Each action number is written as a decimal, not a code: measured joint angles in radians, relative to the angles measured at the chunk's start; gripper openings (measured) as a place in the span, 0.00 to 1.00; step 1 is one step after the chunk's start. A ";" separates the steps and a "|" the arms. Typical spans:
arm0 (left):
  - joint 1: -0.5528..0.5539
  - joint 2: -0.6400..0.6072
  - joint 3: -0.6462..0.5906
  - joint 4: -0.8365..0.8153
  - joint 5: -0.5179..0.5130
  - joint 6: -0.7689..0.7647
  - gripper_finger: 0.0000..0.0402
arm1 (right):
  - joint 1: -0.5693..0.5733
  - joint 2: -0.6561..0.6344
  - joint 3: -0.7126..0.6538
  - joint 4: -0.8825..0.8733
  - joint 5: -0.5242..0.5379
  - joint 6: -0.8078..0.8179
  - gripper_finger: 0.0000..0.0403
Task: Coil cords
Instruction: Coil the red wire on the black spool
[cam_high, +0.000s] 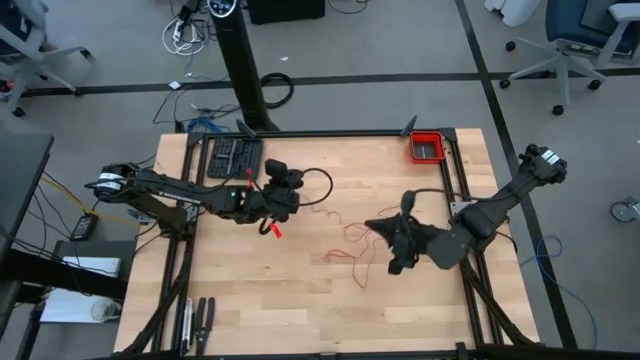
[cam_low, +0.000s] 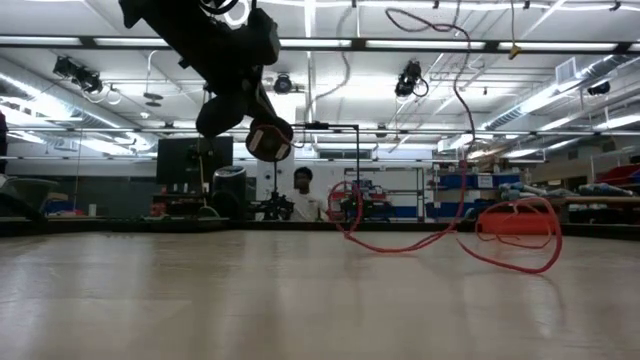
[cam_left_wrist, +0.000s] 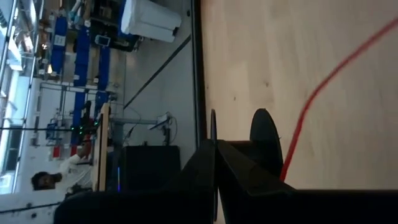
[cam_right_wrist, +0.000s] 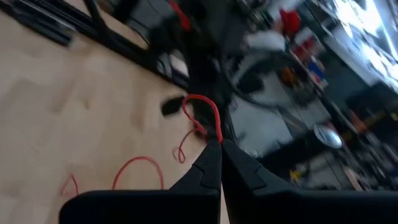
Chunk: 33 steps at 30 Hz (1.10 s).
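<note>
High view, red cord (cam_high: 345, 243), no legible writing

My left arm reaches in from the left, its end effector (cam_high: 274, 228) lifted above the middle of the table, fingers pressed together. My right arm angles in from the right, its end effector (cam_high: 375, 225) pointing toward the centre, fingers also pressed together.

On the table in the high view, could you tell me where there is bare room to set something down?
The near strip of the table is bare to the right of the pliers, as is the far middle between the black tray and the red bin. The centre is crowded: red cord, left gripper, right gripper.
</note>
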 joint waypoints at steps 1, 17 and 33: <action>0.000 0.000 0.000 0.000 0.009 0.000 0.02 | 0.006 -0.011 0.000 -0.033 0.025 0.028 0.00; 0.000 0.000 0.000 -0.070 0.033 -0.012 0.02 | 0.022 -0.122 0.000 -0.364 0.302 0.344 0.00; 0.017 0.000 0.000 -0.348 -0.226 -0.306 0.02 | -0.020 -0.124 0.000 -0.459 0.344 0.528 0.00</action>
